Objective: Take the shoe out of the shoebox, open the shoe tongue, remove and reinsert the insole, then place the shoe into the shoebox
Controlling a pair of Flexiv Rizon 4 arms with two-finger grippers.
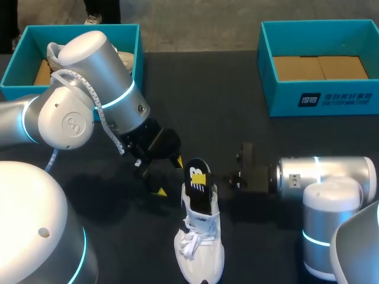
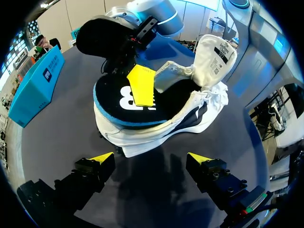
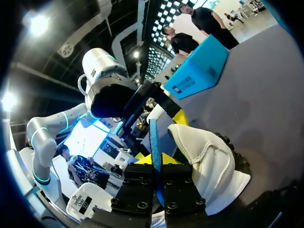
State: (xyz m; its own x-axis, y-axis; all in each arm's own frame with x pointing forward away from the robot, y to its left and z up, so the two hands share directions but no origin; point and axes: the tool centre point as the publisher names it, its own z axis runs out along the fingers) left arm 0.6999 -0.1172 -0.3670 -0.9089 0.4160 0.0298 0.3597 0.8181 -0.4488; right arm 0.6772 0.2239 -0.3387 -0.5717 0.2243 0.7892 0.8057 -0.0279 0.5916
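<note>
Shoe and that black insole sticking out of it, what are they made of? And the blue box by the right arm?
The shoe looks like white woven fabric, matte, with soft wrinkles and cloth laces. The insole is probably foam: it has a black matte top and a blue edge. The blue box seems to be cardboard, with a brown board floor and flat walls.

The teal shoebox (image 1: 278, 100), well apart from the shoe (image 1: 201, 248) and to its far right, is showing a block of black print (image 1: 336, 99) on its front wall: a small square sign beside two lines too small to make out. The black insole (image 2: 118, 111) rising out of the shoe is carrying a large white mark (image 2: 126, 97), half covered by a yellow patch (image 2: 142, 85). The shoe's raised tongue (image 2: 209, 61) is displaying a white label (image 2: 221, 52) with fine, illegible print.
</note>
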